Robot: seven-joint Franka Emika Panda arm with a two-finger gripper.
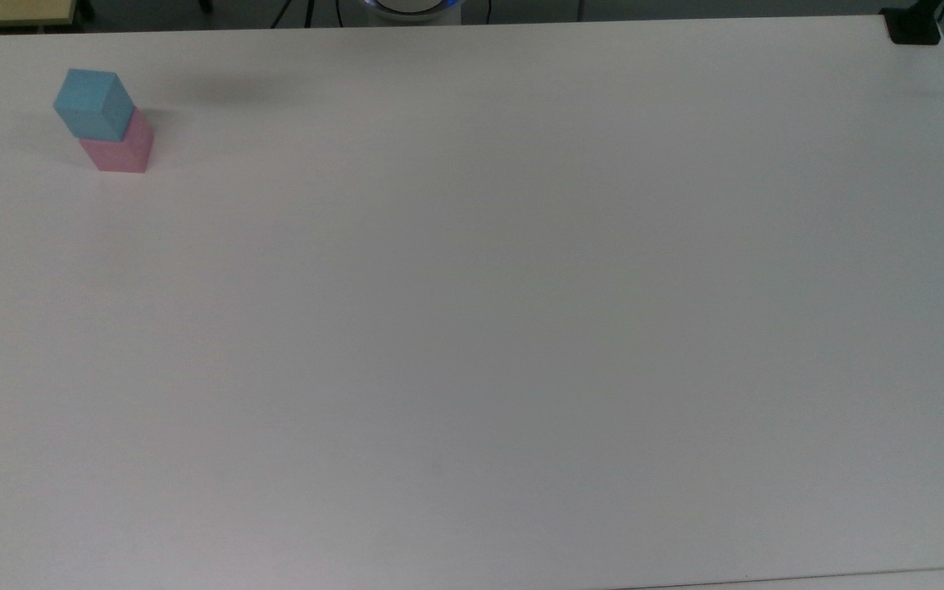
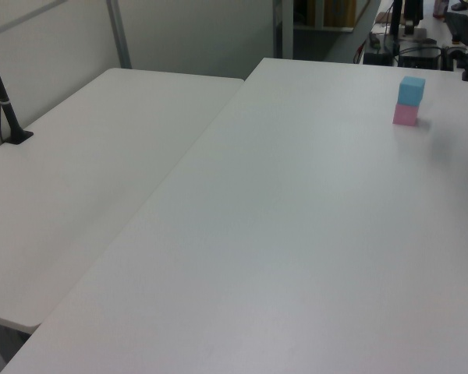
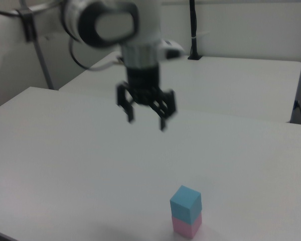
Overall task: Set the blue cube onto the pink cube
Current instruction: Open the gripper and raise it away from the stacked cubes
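The blue cube (image 1: 92,105) sits squarely on top of the pink cube (image 1: 121,150), the two-block stack rising upright from the white table (image 1: 521,311) at about ten o'clock in the top view, near the table's far corner; being cubes, neither has a long axis, though the blue one is turned a little about the vertical against the pink one. In the right view the gripper (image 3: 146,118) hangs well above the stack, towards eleven o'clock from it, pointing straight down from the white arm (image 3: 125,30), its fingers (image 3: 163,114) spread apart and holding nothing

blue cube (image 1: 93,104) atop pink cube (image 1: 121,147) | table (image 1: 521,328) far-left corner
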